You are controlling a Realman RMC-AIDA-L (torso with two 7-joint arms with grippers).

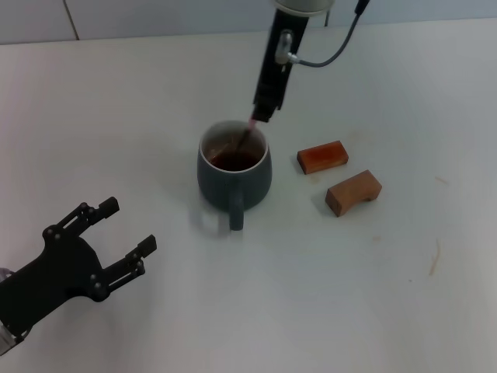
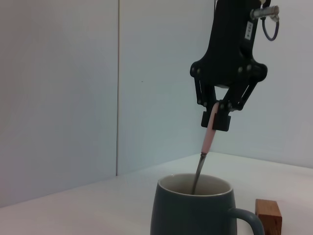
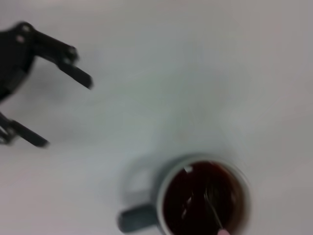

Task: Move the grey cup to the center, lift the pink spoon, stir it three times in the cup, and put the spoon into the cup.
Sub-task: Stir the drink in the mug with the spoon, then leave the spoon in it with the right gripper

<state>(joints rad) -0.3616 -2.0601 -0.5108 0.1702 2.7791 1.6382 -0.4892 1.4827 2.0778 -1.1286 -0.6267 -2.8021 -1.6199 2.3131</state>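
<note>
The grey cup [image 1: 234, 175] stands mid-table with its handle toward me and dark reddish-brown liquid inside; it also shows in the left wrist view [image 2: 193, 210] and the right wrist view [image 3: 200, 198]. My right gripper [image 1: 264, 114] hangs just above the cup's far rim, shut on the pale pink handle of the pink spoon [image 2: 209, 138]. The spoon's metal end dips into the liquid [image 3: 211, 205]. My left gripper [image 1: 124, 233] is open and empty at the near left, apart from the cup.
Two small brown wooden blocks [image 1: 322, 156] [image 1: 353, 192] lie to the right of the cup. One block corner shows in the left wrist view [image 2: 269, 215]. The white table [image 1: 388, 295] spreads around them.
</note>
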